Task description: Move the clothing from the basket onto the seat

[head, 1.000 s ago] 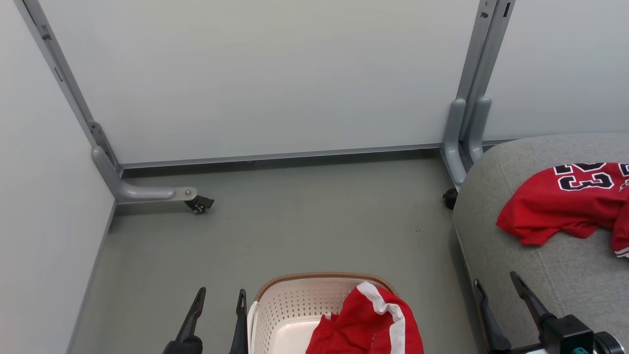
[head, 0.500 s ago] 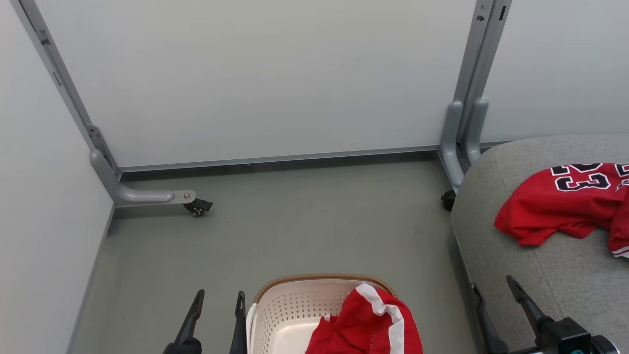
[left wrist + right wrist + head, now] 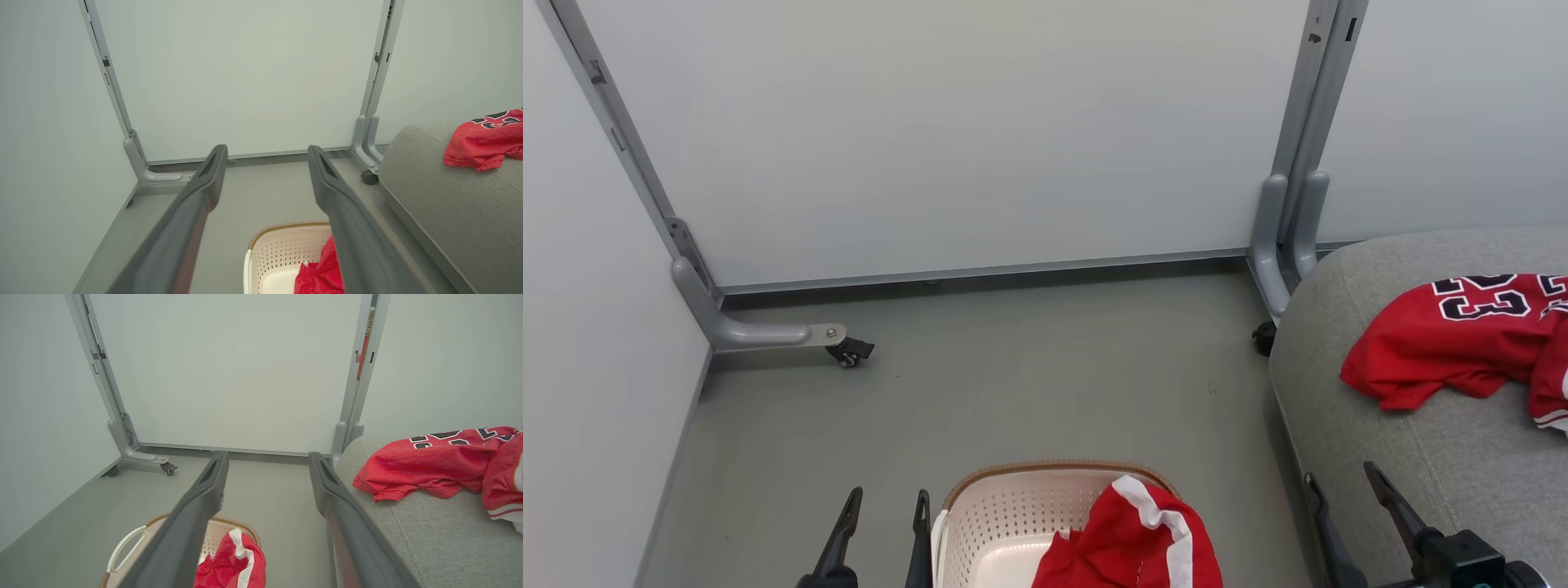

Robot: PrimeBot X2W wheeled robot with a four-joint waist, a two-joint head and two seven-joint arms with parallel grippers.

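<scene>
The cream perforated basket (image 3: 1005, 523) with its brown rim stands on the floor at the bottom centre. A red garment with white stripes (image 3: 1135, 539) lies in it, draped over the right side. The red "23" jersey (image 3: 1454, 335) rests on the grey seat (image 3: 1356, 408) at the right, with more red cloth beside it at the frame edge. My left gripper (image 3: 885, 502) hangs open just left of the basket, holding nothing. My right gripper (image 3: 1343, 482) is open over the seat's left edge, empty. In the wrist views the basket (image 3: 282, 253), striped garment (image 3: 233, 563) and jersey (image 3: 416, 465) also appear.
White partition panels on grey posts close off the back and left. Their feet carry castors (image 3: 849, 353) on the grey floor, one more castor (image 3: 1263, 338) beside the seat's corner. Open floor (image 3: 1013, 384) lies between the basket and the panels.
The head camera has turned slightly, shifting the whole picture a little left and down. Both grippers keep their places and stay open; the garments have not moved.
</scene>
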